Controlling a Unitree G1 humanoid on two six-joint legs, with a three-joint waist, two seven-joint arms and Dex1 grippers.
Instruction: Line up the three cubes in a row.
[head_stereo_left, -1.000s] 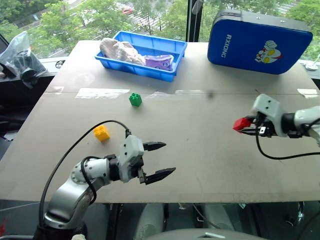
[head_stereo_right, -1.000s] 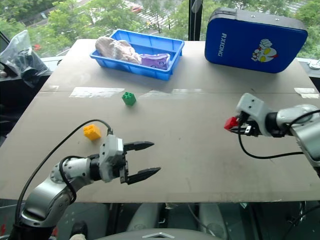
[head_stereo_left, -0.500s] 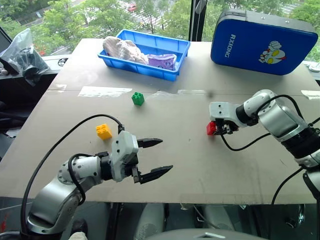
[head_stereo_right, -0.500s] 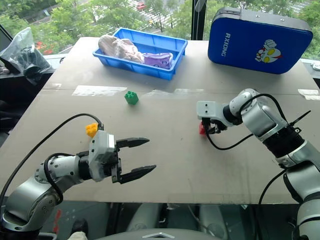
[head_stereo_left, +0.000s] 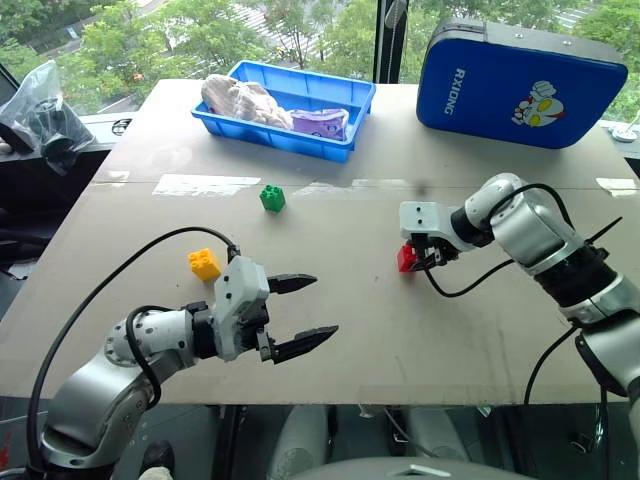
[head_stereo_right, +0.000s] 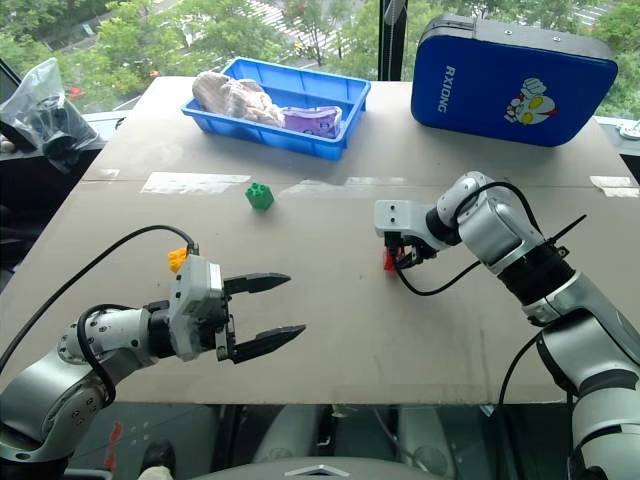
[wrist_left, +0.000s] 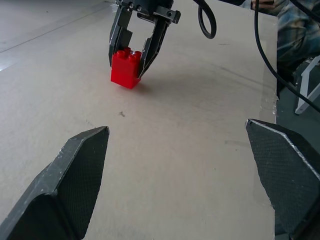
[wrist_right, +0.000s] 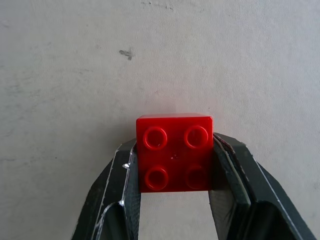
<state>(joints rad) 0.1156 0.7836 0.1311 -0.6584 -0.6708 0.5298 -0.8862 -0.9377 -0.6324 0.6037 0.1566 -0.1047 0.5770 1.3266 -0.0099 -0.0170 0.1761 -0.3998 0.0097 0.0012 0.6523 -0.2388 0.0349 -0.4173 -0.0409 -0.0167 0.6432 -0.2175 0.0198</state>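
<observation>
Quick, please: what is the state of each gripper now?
Left gripper: open, holding nothing.
Right gripper: shut on the red cube.

The right gripper (head_stereo_left: 410, 258) is carrying the red cube (head_stereo_left: 406, 259) leftward across the table (head_stereo_left: 400, 330), from near the right edge toward the middle, and lowering it so the cube is now sitting at or just above the surface. The arm is reaching out as it is travelling. The left gripper (head_stereo_left: 300, 312) is sitting slightly higher than 1 second ago.
</observation>
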